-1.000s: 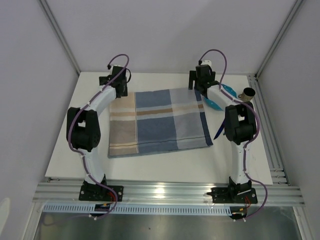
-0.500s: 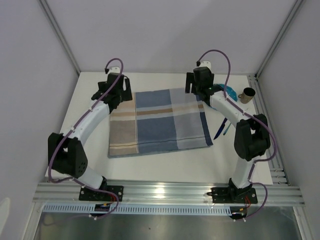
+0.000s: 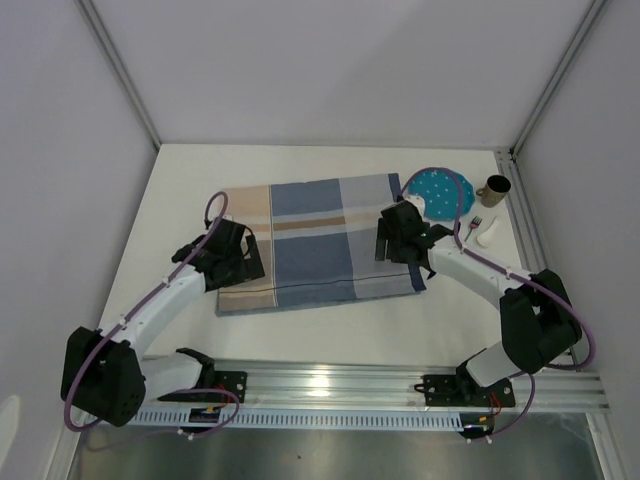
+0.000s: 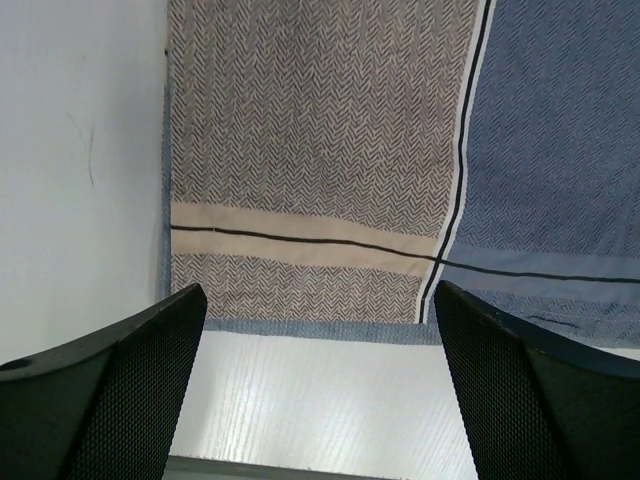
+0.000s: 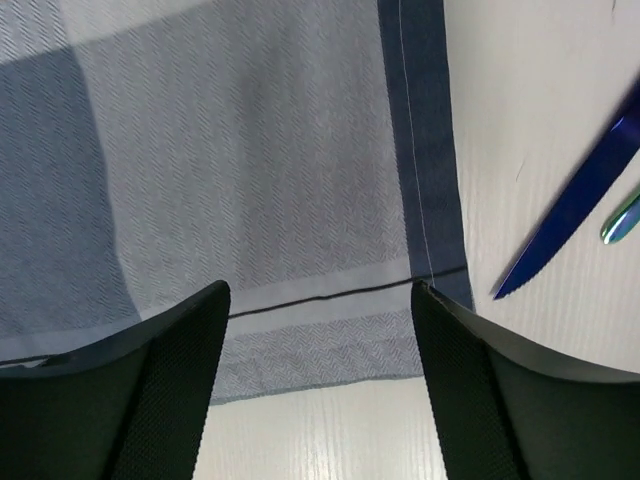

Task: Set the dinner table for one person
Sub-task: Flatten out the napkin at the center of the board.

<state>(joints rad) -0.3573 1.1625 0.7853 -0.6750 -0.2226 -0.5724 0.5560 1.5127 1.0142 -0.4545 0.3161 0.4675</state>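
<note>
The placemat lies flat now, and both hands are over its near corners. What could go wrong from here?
The open left hand hangs over the near-left corner of the placemat; a low move could catch the cloth and wrinkle it.
The blue knife lies on the dinner table just beside the right hand; a sideways sweep might knock it.
The mug stands close to the teal plate; reaching for the plate could tip it.

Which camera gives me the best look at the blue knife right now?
The right wrist view: the blue knife lies bare on the table beside the placemat, its smooth blade visible. Overhead, the right arm seems to cover it; the left wrist view misses it.
</note>
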